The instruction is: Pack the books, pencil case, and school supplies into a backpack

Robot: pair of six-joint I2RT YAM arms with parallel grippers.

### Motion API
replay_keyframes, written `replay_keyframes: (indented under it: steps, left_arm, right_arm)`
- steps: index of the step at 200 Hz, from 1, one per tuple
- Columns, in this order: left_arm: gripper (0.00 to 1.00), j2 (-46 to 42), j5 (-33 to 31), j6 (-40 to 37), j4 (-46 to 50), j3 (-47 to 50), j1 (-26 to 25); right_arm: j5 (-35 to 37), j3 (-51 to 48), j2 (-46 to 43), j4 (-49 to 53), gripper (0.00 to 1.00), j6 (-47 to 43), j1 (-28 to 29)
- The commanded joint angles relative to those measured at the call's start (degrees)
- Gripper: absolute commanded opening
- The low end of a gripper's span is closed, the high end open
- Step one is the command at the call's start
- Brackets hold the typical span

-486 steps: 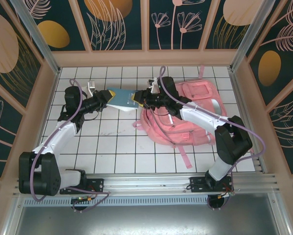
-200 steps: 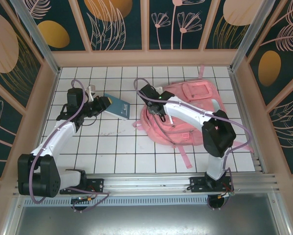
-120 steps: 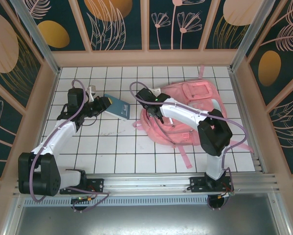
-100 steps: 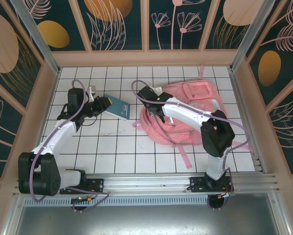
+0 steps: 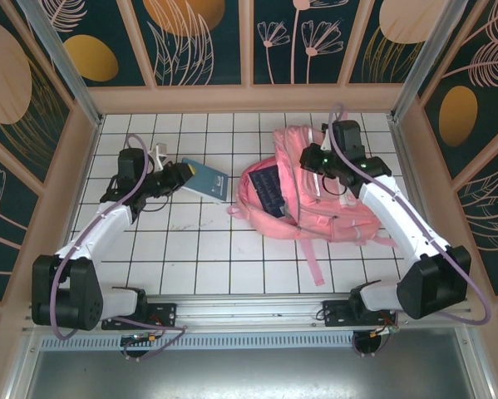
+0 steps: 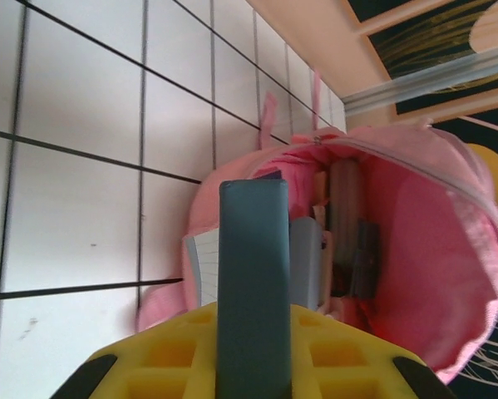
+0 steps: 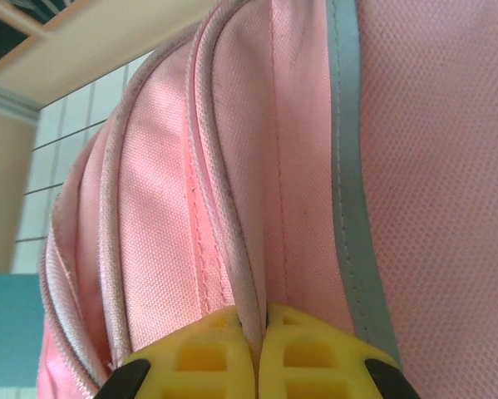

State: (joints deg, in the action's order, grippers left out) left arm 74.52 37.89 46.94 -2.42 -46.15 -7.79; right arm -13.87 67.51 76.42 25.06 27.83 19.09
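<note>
Pink backpack (image 5: 327, 212) cloth on the desk (image 5: 190, 249) is pinched in the shut right tool (image 7: 257, 320) and should be held high, so the teal square (image 5: 209, 183) gripped by the left tool (image 5: 184, 174) nearby can be slid inside.

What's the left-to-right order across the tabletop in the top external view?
left gripper → teal flat piece it grips → dark book in the open mouth of the backpack → right gripper, shut on the backpack's upper fabric.
</note>
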Motion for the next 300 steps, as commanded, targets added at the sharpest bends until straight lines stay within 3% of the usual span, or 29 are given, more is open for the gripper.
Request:
replay_keyframes:
  steps: [1, 52, 101, 143, 249, 300]
  left_arm:
    - [0.0, 0.36, 3.68, 5.36, -8.25, -1.29, -1.72]
    - [0.0, 3.97, 2.08, 9.87, -15.04, -2.53, -6.9]
    - [0.0, 15.26, 3.67, 16.87, -27.33, -6.29, -13.91]
    - [0.0, 27.58, 7.01, 31.84, -46.91, -7.74, -14.69]
    - [0.0, 45.45, 3.35, 54.22, -73.82, -16.68, -25.04]
    - [0.0, 50.45, 1.22, 52.73, -70.54, -21.77, -29.48]
  right_arm:
    - [-11.96, -2.46, -2.36, -7.39, 0.0, 1.92, -2.14]
    - [-19.42, -6.67, -5.06, -11.96, 0.0, 4.65, -6.11]
    - [-23.4, -6.83, -5.44, -13.47, 0.0, 6.24, -8.62]
    - [-24.7, -6.56, -5.4, -13.94, 0.0, 6.79, -8.83]
    - [-26.34, -5.78, -5.67, -13.4, 0.0, 6.6, -11.17]
    - [-26.83, -5.55, -5.62, -13.6, 0.0, 7.15, -11.5]
